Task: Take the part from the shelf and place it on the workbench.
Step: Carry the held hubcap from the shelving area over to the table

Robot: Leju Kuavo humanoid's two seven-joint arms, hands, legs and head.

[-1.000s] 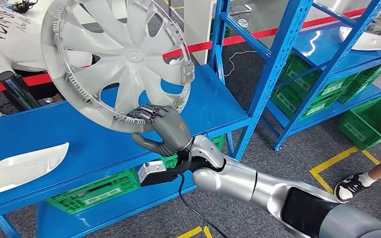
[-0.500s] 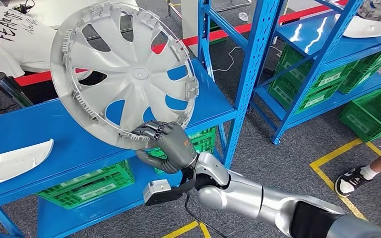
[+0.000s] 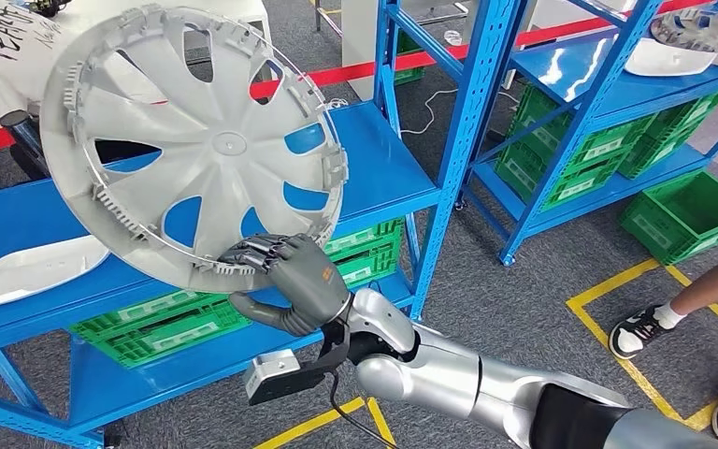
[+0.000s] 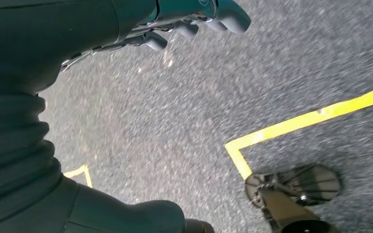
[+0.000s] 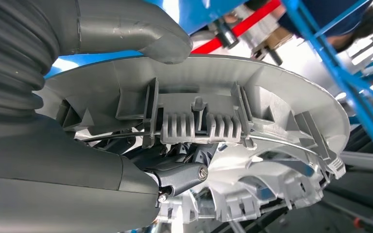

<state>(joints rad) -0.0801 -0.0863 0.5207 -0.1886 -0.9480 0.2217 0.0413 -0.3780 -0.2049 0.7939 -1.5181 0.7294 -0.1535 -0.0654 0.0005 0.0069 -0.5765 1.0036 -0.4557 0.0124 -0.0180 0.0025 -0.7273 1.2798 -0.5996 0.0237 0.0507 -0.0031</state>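
The part is a large silver wheel cover [image 3: 196, 150] with curved spokes, tilted up on edge over the front of the blue shelf [image 3: 374, 178]. My right hand [image 3: 290, 276] grips its lower rim, fingers hooked over the ribbed inside and the thumb underneath. In the right wrist view the thumb [image 5: 141, 34] presses on the outer face of the wheel cover [image 5: 267, 97], and the darker fingers sit behind the rim clips. My left hand [image 4: 189, 19] hangs over grey floor with its fingers loosely apart, holding nothing.
A white curved panel [image 3: 19, 271] lies on the shelf's left end, with green crates [image 3: 159, 323] below. A person in a white shirt [image 3: 9, 47] stands behind the shelf. A second blue shelf [image 3: 598, 84], a green floor crate [image 3: 692, 215] and a person's feet [image 3: 640, 332] are on the right.
The camera has shifted, so the whole scene moved. Against the shelf, my right hand and the wheel cover have come down and back toward the shelf's front edge.
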